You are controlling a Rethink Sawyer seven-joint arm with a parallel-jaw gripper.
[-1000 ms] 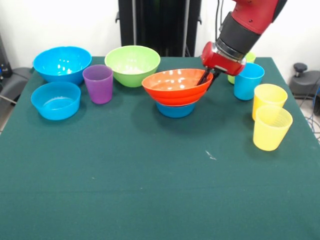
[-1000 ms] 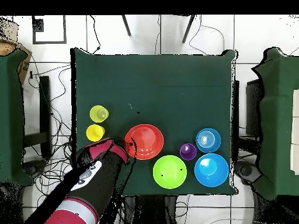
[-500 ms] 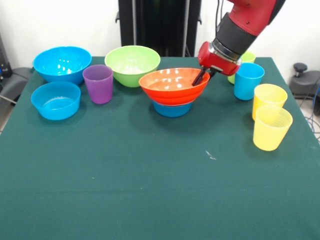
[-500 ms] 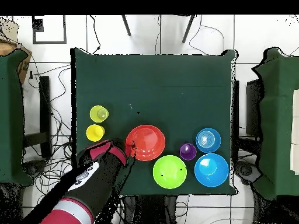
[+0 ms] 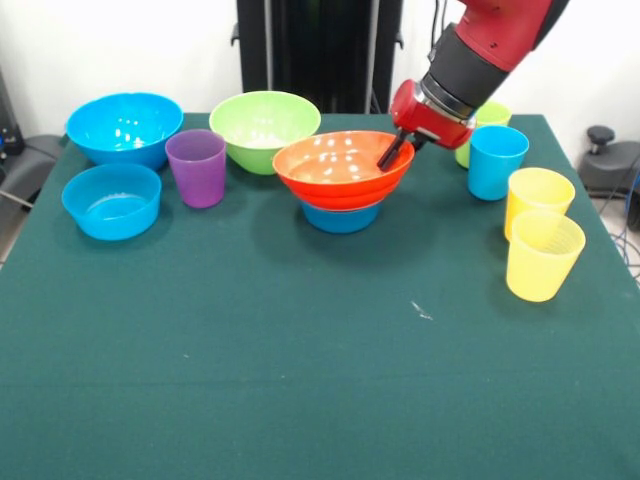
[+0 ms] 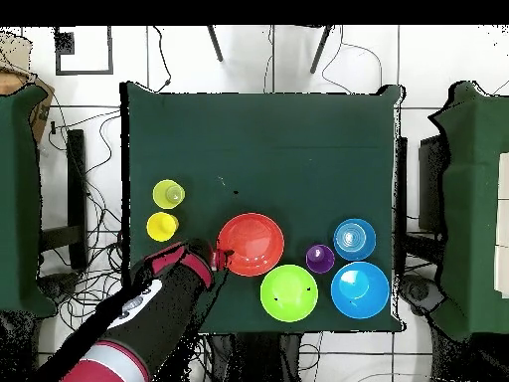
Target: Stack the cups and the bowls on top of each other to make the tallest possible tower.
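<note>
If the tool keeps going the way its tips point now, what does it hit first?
The tool slants down into the orange bowl, at its rim. Going on, it would probably meet that bowl's inner wall first; depth is unclear.

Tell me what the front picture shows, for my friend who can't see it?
A red robot arm's tool grips the rim of an orange bowl that sits on a small blue bowl on a green table. A purple cup, green bowl and two blue bowls stand to the left; blue, green and two yellow cups to the right.
</note>
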